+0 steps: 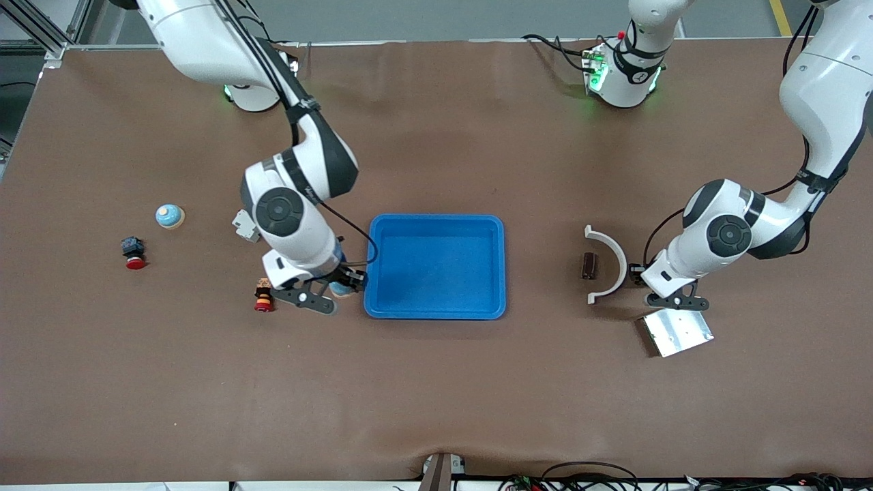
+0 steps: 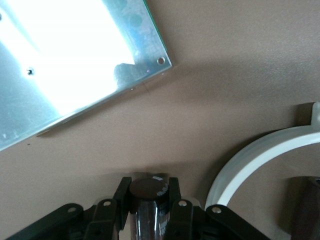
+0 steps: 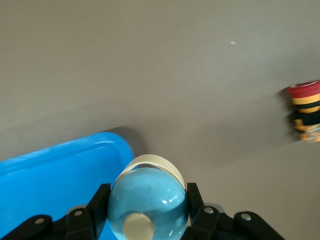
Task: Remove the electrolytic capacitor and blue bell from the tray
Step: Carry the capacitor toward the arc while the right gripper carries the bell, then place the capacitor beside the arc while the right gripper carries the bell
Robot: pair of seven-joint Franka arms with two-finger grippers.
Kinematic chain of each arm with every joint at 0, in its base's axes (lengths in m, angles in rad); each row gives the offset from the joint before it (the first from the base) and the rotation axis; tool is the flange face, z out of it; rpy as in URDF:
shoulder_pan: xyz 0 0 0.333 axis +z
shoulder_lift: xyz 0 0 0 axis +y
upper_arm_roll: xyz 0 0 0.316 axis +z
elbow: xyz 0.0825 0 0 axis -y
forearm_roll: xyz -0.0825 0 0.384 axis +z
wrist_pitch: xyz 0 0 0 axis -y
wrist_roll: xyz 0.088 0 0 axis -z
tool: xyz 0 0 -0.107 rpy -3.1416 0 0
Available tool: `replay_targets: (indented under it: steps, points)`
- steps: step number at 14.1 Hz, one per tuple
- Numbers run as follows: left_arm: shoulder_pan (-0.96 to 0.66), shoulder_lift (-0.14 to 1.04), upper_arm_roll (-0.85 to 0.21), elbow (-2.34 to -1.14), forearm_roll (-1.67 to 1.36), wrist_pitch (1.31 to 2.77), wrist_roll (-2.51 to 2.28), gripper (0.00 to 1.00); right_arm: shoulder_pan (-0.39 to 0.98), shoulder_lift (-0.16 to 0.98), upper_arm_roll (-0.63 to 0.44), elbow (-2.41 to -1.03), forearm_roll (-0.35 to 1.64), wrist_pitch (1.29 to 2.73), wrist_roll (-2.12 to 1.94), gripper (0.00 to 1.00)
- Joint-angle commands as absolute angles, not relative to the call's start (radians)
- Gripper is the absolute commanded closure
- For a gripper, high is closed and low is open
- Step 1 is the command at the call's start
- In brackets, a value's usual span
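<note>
My right hand [image 3: 145, 220] pinches the blue bell [image 3: 148, 202], raised over the bench [image 1: 436, 382] just off the blue tray's [image 1: 436, 310] rim, left of centre in the front view. My left hand [image 2: 150, 212] clamps the dark electrolytic capacitor [image 2: 148, 200] over bare bench between the white curved piece [image 2: 255, 160] and the silver plate [image 2: 75, 70]. The tray looks empty; next, I judge, comes lowering and releasing both.

The plate [image 2: 70, 65] runs off frame at 10 o'clock; the ring [image 2: 260, 160] is cut at 3 o'clock.
</note>
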State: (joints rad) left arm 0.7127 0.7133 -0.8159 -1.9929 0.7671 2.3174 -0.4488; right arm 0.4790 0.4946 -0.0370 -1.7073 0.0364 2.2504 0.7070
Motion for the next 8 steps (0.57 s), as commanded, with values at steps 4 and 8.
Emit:
replay_targets:
  steps: [4, 8]
  points:
    - [0.719, 0.721, -0.815, -1.999, 0.795, 2.336, -0.434, 1.00, 0.310, 0.324, -0.017, -1.992, 0.038, 2.352, 0.413, 1.00]
    - [0.721, 0.721, -0.815, -1.999, 0.795, 2.338, -0.434, 0.94, 0.146, 0.296, -0.018, -2.085, 0.135, 2.391, 0.088, 1.00]
